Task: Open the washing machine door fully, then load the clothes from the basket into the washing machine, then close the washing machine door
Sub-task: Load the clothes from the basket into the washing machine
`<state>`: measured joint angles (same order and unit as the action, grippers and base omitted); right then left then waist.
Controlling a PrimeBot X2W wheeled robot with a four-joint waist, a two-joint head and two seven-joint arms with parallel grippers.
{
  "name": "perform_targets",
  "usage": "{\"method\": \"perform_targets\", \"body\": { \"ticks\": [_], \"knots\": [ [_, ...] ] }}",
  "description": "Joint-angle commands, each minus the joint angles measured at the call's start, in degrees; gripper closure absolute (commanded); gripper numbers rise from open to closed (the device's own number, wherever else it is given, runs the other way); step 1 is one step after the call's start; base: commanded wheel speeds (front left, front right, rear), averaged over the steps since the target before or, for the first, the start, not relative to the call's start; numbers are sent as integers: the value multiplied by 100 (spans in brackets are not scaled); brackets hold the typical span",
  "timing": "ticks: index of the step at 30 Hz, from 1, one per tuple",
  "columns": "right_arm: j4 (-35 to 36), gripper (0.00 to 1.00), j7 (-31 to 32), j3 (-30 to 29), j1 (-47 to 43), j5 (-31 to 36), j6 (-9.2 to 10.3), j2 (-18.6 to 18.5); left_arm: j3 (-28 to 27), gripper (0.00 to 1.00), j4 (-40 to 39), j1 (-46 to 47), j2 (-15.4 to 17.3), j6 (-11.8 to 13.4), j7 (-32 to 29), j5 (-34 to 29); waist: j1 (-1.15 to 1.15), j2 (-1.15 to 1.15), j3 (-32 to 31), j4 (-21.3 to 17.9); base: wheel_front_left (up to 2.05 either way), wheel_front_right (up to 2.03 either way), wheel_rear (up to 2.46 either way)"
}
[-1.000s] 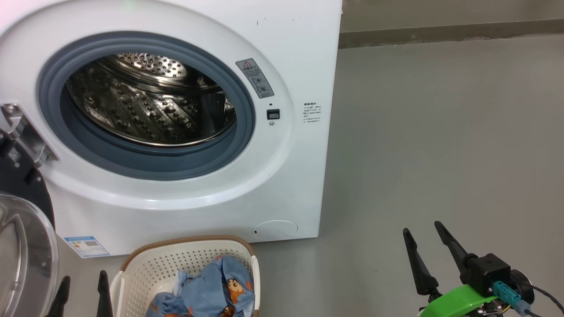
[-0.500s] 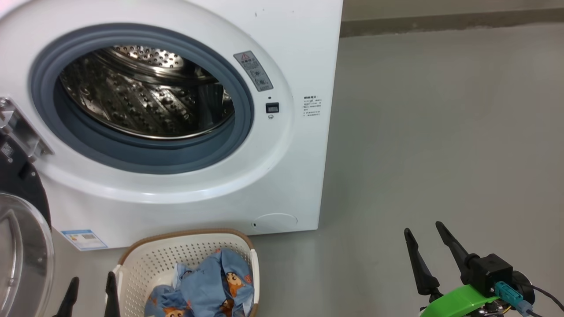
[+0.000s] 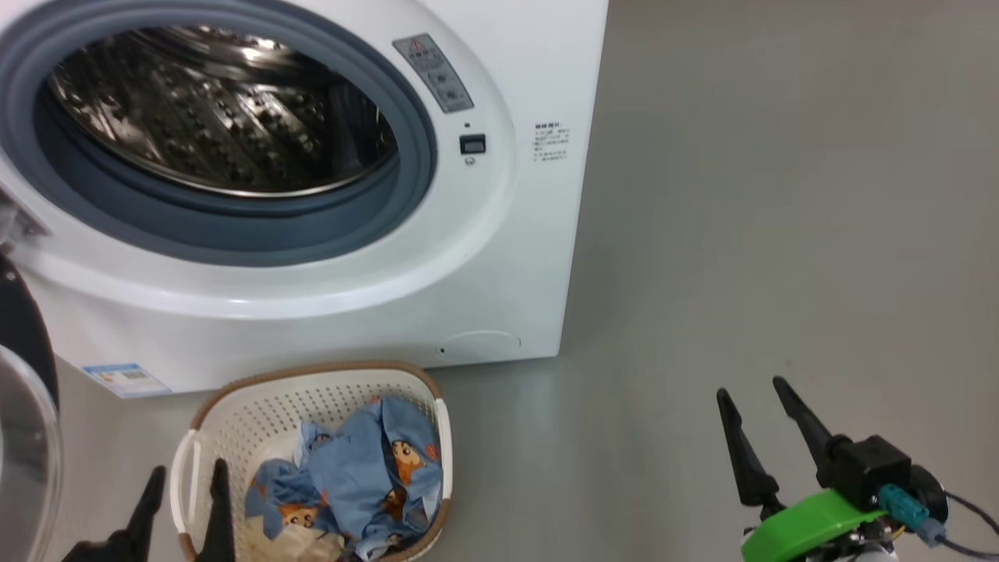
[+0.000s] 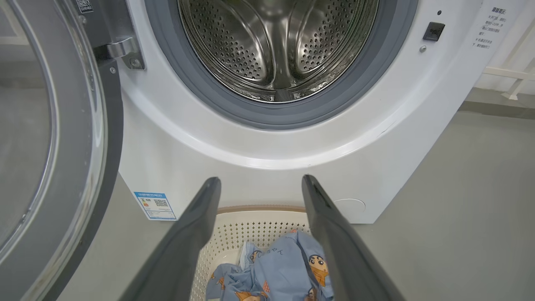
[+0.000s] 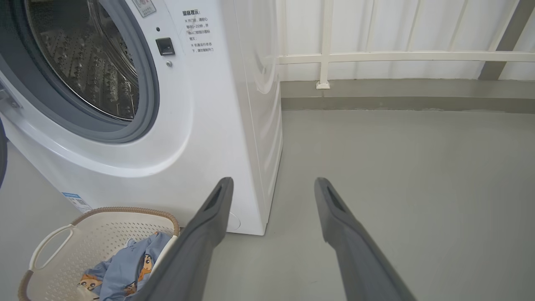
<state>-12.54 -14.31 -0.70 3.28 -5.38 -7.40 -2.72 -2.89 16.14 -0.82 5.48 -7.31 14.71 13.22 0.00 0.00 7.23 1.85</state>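
The washing machine (image 3: 507, 257) stands with its steel drum (image 4: 276, 46) showing. The washing machine door (image 4: 62, 146) hangs swung out on the left, black rim and glass bowl facing me. On the floor in front sits the basket (image 3: 312, 375), and the blue printed clothes (image 3: 359, 476) lie bunched inside it. My left gripper (image 3: 189, 468) is open over the basket's left handle, fingers pointing at the machine with nothing between them. The left wrist view has the left gripper (image 4: 260, 179) above the clothes (image 4: 284, 267). My right gripper (image 3: 751, 388) is open over bare floor, well right of the basket.
Grey floor (image 3: 780, 195) stretches to the right of the machine. In the right wrist view a white railed wall (image 5: 397, 56) with a grey skirting runs behind it. A round flap (image 3: 480, 343) and a blue label (image 3: 125, 378) mark the machine's lower front.
The head camera has tilted down, so the machine has slid up the picture and more of the basket shows. My left gripper has come in over the basket's left edge. The right gripper has moved down a little.
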Motion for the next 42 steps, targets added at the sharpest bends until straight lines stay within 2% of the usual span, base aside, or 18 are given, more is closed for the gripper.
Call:
{"method": "perform_targets", "body": {
  "ticks": [1, 6, 24, 32, 42],
  "knots": [
    [155, 0, -69, 138, 286, -51, -9, -16, -41, 0, -1, 270, 173, -17, 29, 137, 0, 0, 317, -75, 0, 0, 0],
    [182, 0, -69, 140, 368, -69, -9, -16, 215, 0, 233, 440, 232, -17, 29, 434, 0, 0, 586, -122, 0, 0, 0],
    [318, 0, -69, 79, 769, -54, -9, -16, 1544, 0, 1024, 1768, 971, -17, 29, 1667, 0, 0, 2139, -548, 0, 0, 0],
    [461, 0, -69, 75, 882, -56, -9, -16, 2031, 0, 1271, 2482, 1278, -17, 29, 2250, 0, 0, 2948, -648, 0, 0, 0],
    [634, 0, -69, 112, 1025, -101, -9, -16, 2937, 0, 1844, 3320, 1656, -17, 29, 3091, 0, 0, 3797, -750, 0, 0, 0]
  ]
}}
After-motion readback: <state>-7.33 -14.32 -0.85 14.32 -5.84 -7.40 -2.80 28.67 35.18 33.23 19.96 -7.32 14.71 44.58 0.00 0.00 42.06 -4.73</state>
